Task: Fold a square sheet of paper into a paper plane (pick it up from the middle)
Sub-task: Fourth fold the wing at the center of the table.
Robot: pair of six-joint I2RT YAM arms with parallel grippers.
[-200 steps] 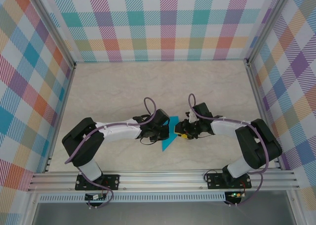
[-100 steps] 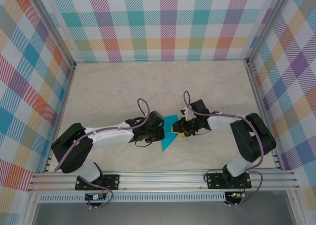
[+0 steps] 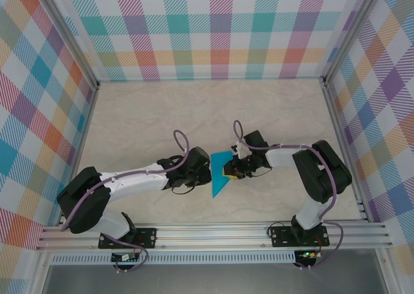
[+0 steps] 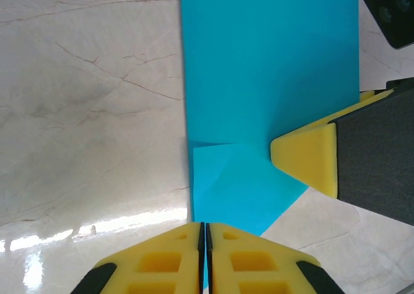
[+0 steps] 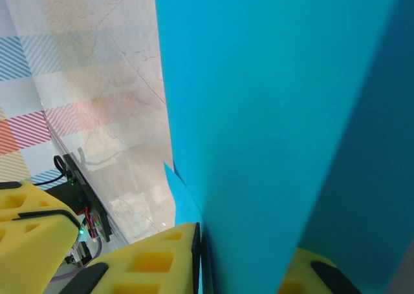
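Along the near edge an aluminium rail (image 3: 213,232) carries the two arm bases, and both arms bend inward to meet over the middle of the pale marble-look counter (image 3: 149,113). The paper plane (image 3: 218,178) lies there between the two hands, a narrow teal kite shape. Its long axis runs near to far, with the sharp tip pointing back toward the bases and a touch to the left, and the wide end farther off. The left hand (image 3: 206,172) sits at the plane's left edge. In its wrist view the yellow fingers (image 4: 162,262) are pressed together, with only a sliver of teal showing between them. The right hand (image 3: 228,170) comes in from the other side with its jaws closed down on the right edge. A flap of the paper rises between its yellow pads (image 5: 162,258), and one wedge-shaped tip rests on the upper face. Beyond them the counter runs to plaid walls (image 3: 213,35) of pastel checks.
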